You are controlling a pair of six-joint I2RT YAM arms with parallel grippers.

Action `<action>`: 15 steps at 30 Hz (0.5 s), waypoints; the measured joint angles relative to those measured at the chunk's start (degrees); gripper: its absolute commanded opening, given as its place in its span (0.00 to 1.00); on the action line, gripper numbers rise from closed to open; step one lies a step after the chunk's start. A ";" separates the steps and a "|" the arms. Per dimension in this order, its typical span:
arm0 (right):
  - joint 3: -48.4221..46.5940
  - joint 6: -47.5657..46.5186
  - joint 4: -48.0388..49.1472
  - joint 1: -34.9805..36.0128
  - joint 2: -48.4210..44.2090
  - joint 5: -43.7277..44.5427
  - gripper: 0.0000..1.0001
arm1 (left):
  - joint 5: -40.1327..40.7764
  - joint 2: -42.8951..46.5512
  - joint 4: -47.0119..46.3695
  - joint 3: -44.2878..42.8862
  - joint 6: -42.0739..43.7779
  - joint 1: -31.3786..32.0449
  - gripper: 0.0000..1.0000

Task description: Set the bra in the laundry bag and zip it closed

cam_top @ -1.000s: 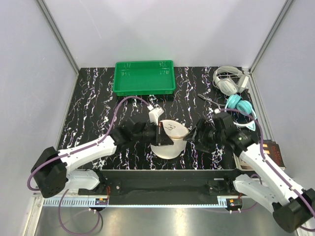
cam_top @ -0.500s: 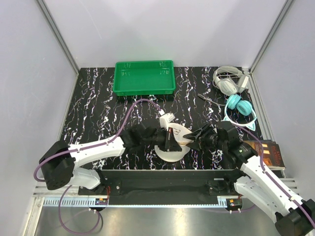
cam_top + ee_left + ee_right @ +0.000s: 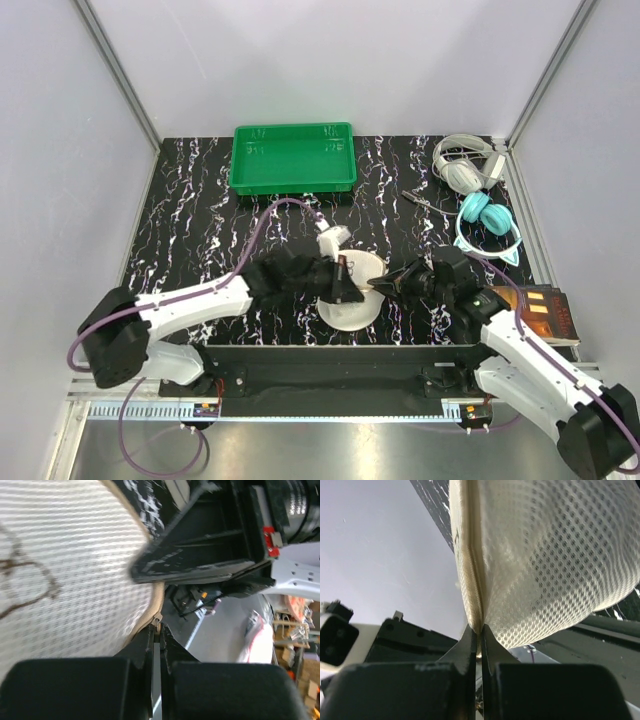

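Right pincer (image 3: 480, 632) now clamped on laundry bag (image 3: 545, 555) rim.

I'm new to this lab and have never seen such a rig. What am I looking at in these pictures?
A left arm and a right arm, both robotic, are bolted at the near edge of a black marbled table. The wide picture comes from a fixed camera above and behind them; the two close-ups come from a camera on each wrist, looking along its own fingers. On the table lie a green tray, grey headphones, teal headphones and a book at the right edge. In the middle is a cream mesh laundry bag. The left gripper and the right gripper are both shut on its edge, from opposite sides. No bra shows in any view.
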State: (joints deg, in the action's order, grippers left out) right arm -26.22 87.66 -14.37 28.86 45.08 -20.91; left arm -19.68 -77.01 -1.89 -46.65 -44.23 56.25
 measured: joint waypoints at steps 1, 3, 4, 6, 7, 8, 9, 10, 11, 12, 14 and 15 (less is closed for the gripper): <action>0.00 -0.92 0.70 0.00 0.68 -0.37 0.00 | 0.13 1.05 0.79 0.66 0.48 -1.07 0.00; -0.31 -2.51 2.49 -0.02 2.49 -1.22 0.00 | -0.33 4.72 3.52 2.73 1.46 -4.74 0.00; -0.87 -3.82 3.34 -0.17 3.93 -1.70 0.00 | -0.70 7.52 5.75 4.33 2.40 -7.93 0.00; -1.75 -5.95 4.81 -0.74 6.47 -2.97 0.00 | -0.92 11.76 9.29 6.36 3.80 -14.08 0.00; -2.12 -6.99 5.44 -1.09 7.50 -3.87 0.00 | -0.87 13.90 11.32 7.21 4.66 -17.14 0.00; -2.71 -8.22 5.99 -1.64 8.83 -5.31 0.00 | -0.87 15.37 12.66 7.69 5.29 -19.58 0.00; -3.39 -9.46 6.73 -2.05 10.29 -6.69 0.00 | -1.11 16.90 14.23 8.07 5.97 -21.77 0.00; -4.48 -11.06 7.32 -2.45 11.93 -8.26 0.00 | -1.51 18.16 15.43 8.33 6.60 -23.17 0.00; -6.25 -13.05 7.58 -2.86 14.10 -10.19 0.00 | -1.86 19.41 16.33 8.74 7.28 -24.06 0.00; -7.78 -14.75 7.93 -3.32 16.09 -11.61 0.00 | -2.25 20.37 17.05 9.09 7.76 -24.48 0.00; -11.34 -18.21 8.04 -3.91 20.55 -14.56 0.00 | -3.04 21.92 17.53 9.84 8.41 -25.20 0.00; -14.62 -20.72 7.69 -4.15 24.30 -16.44 0.00 | -3.87 22.88 17.64 10.36 8.48 -25.62 0.00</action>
State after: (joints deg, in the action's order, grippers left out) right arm -40.84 66.94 -6.68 24.71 69.38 -37.34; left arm -23.55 -54.13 15.75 -36.29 -35.75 30.63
